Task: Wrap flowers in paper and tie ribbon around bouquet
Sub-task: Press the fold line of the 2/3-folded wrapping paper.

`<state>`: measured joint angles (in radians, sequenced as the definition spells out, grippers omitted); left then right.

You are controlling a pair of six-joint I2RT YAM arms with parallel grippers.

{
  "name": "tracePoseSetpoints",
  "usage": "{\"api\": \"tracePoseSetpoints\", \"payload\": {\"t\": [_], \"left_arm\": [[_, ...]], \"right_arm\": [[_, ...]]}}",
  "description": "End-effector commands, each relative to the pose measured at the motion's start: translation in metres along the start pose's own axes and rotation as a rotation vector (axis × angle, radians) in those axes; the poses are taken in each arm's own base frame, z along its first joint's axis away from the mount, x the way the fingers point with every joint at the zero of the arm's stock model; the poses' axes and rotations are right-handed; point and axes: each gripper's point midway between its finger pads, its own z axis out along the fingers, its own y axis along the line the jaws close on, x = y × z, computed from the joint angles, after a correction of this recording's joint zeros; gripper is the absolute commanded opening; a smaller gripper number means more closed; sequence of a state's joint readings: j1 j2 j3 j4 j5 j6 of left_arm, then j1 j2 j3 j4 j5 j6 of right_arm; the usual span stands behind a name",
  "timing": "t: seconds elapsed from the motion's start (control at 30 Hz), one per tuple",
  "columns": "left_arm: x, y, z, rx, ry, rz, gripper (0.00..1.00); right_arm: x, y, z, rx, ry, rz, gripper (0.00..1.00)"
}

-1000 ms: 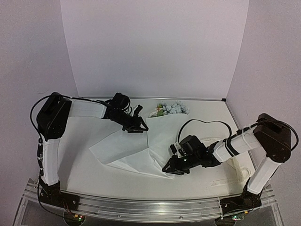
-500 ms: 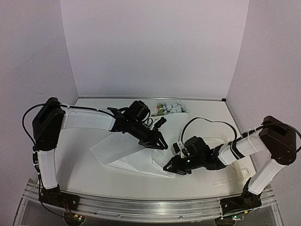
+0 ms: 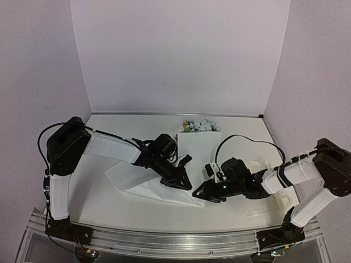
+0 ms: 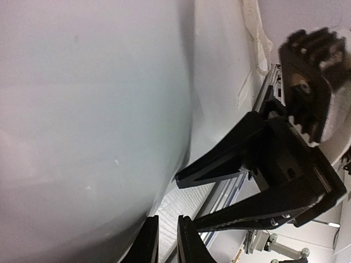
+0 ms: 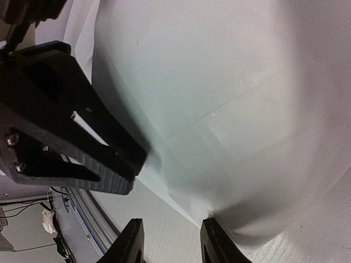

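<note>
Flowers: the small bunch of pale blue and white artificial blooms (image 3: 201, 125) is lying near the far edge of the white desk (image 3: 104, 205), with its heads poking past the sheet and its stems hidden.
Paper: the large thin white sheet of wrapping paper (image 3: 197, 150) is lying folded over the stems, loose, not yet a cone.
Left hand: your left hand (image 4: 167, 244) is hovering at the fold's near edge with its fingers nearly pressed together; you cannot tell whether paper is between them.
Right hand: your right hand (image 5: 173, 244) is sitting just beside it, part spread and gripping nothing.
Ribbon: the narrow cream fabric strip (image 4: 255, 30) is lying apart from the sheet.
Progress: by my judgement you are partway through wrapping; tightening and tying are waiting.
</note>
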<state>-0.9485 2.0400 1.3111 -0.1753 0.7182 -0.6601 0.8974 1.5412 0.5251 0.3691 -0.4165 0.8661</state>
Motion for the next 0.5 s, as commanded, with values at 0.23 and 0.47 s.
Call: {"api": "tracePoseSetpoints", "payload": {"t": [0.23, 0.47], "left_arm": [[0.02, 0.064, 0.017, -0.187, 0.026, -0.104, 0.09], [0.031, 0.092, 0.021, -0.266, 0.042, -0.16, 0.03]], "right_arm": [[0.016, -0.023, 0.009, 0.026, 0.017, 0.058, 0.36], [0.032, -0.04, 0.018, 0.019, 0.027, 0.128, 0.37]]}}
